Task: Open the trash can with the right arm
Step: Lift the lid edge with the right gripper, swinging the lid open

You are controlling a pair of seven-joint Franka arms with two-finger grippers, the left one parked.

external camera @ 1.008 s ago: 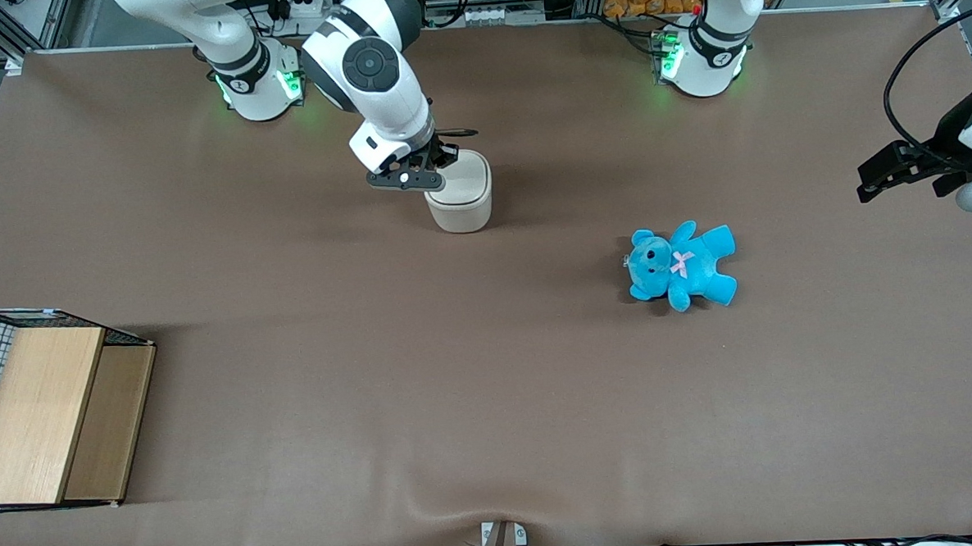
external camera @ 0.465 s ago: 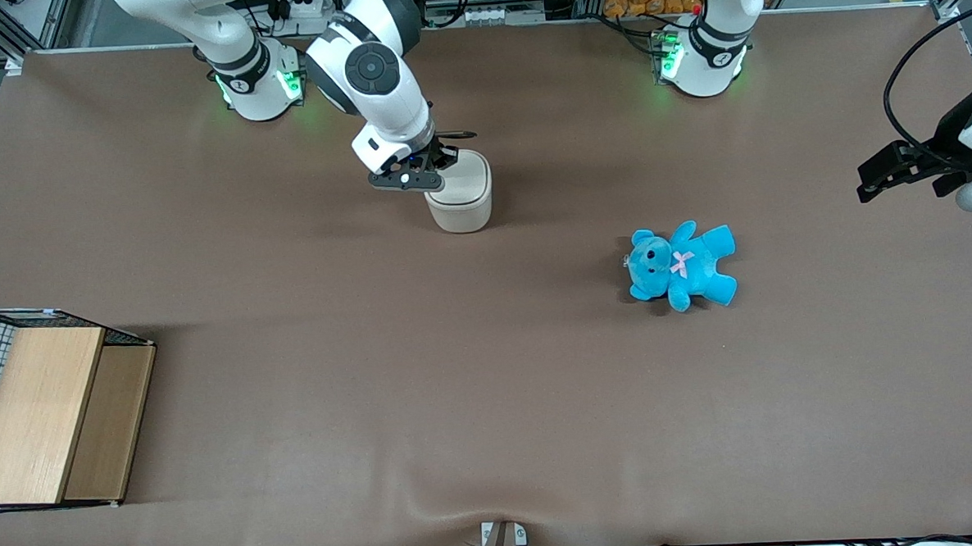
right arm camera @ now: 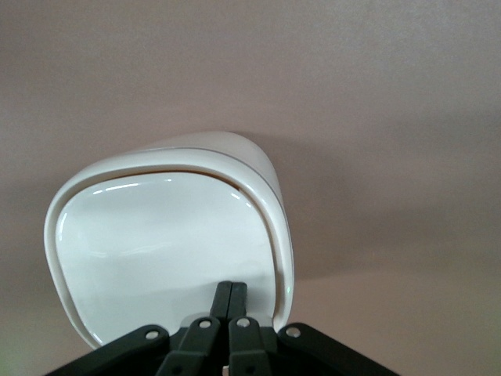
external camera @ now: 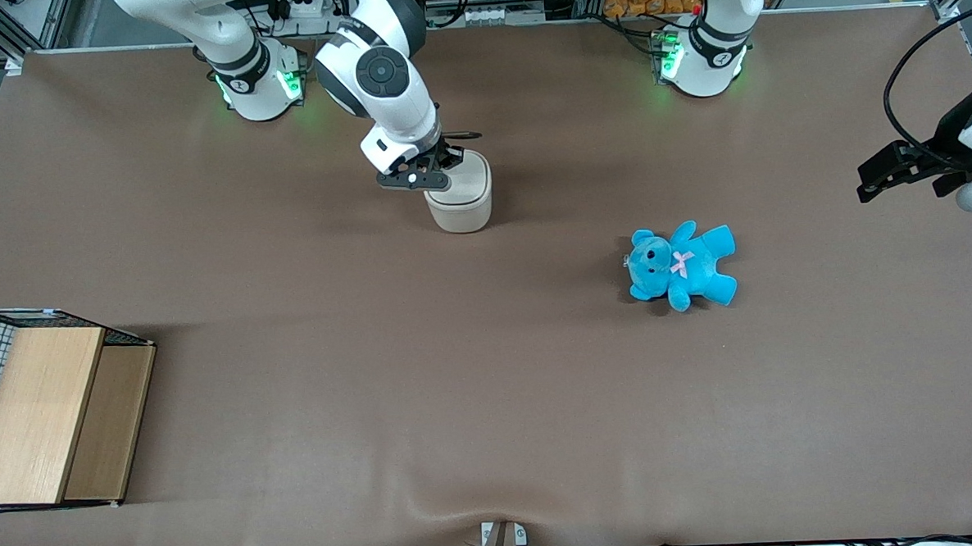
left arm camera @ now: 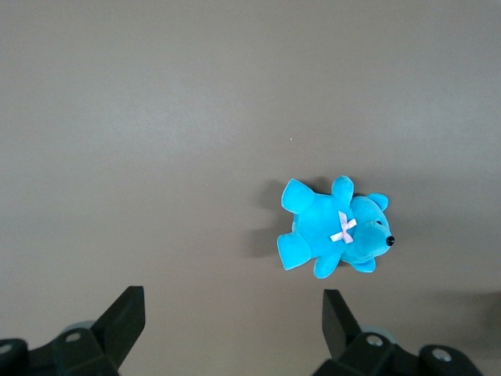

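Trash can [external camera: 459,194] — lid down, contents hidden — gripper [right arm camera: 231,301] fingers pressed together on its lid edge.

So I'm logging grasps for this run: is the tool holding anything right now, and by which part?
Nothing is held. The tool, fingers shut together, rests its tips on the lid's edge of the trash can; nothing is clamped between them.
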